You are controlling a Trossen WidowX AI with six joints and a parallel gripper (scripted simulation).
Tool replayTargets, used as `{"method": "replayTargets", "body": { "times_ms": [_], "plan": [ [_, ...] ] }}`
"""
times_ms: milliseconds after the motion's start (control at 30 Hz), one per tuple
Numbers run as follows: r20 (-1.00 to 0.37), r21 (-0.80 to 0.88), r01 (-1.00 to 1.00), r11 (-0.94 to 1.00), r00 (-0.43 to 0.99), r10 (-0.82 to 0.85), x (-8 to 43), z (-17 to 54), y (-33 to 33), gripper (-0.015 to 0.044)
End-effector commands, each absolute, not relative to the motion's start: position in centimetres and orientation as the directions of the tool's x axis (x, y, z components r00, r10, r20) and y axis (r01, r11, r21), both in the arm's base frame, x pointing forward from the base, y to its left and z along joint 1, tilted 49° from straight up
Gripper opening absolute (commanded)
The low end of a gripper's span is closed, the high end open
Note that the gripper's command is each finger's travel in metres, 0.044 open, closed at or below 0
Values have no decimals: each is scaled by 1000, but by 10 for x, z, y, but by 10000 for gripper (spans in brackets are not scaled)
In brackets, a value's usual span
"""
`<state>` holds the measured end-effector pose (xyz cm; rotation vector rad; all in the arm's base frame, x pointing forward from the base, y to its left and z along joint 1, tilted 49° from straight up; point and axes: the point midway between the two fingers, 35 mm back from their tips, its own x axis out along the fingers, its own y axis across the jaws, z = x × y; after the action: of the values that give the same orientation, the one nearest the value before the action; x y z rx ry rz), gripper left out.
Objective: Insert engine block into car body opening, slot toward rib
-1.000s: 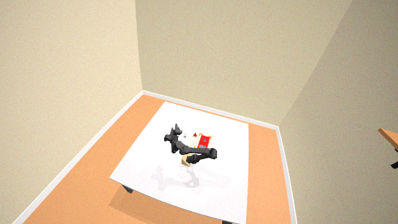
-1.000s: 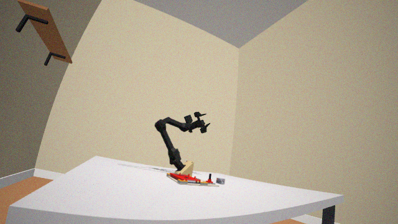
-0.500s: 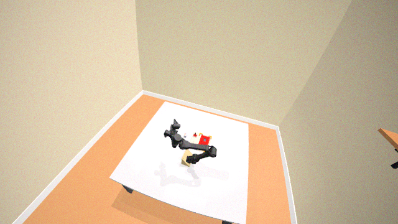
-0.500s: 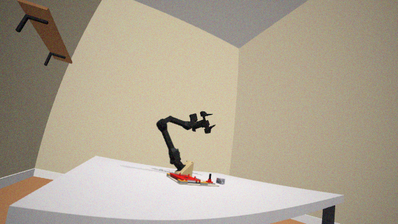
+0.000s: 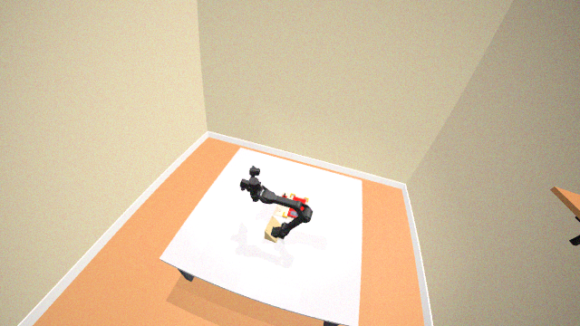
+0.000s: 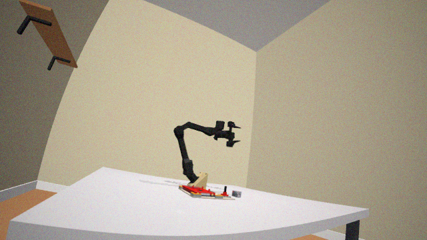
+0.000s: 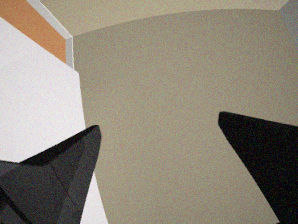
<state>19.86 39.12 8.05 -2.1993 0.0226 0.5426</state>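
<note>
The red car body lies on the table near the arm's base; the arm partly hides it in the top view. A small grey block, which looks like the engine block, sits on the table outside the car body, beyond a red piece with an upright black post. The arm hides this block in the top view. Its slot side and the car's opening and rib are too small to tell. My gripper is open and empty, high above the table, pointing level. No task object shows in the wrist view.
The red piece with the black post stands between the car body and the grey block. A pale flat board lies beside the red body. The arm's beige wedge base stands close behind it on the white table.
</note>
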Motion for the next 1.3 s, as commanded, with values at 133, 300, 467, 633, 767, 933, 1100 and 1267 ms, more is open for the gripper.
{"method": "replayTargets", "body": {
  "times_ms": [133,300,467,633,767,933,1100,1267],
  "plan": [
    [-478,-668,-343,-661,878,27,241,51,368,440],
    [-531,-616,-443,-651,844,-72,265,34,348,440],
    [-588,-548,-550,-631,789,-177,287,16,326,440],
    [-641,-468,-657,-591,713,-285,307,-2,302,440],
    [-672,-406,-733,-545,644,-365,322,-15,278,440],
    [-697,-347,-798,-492,571,-435,333,-26,256,440],
    [-720,-269,-869,-414,468,-513,342,-38,230,440],
    [-733,-182,-932,-312,341,-588,347,-48,201,440]
  ]
}}
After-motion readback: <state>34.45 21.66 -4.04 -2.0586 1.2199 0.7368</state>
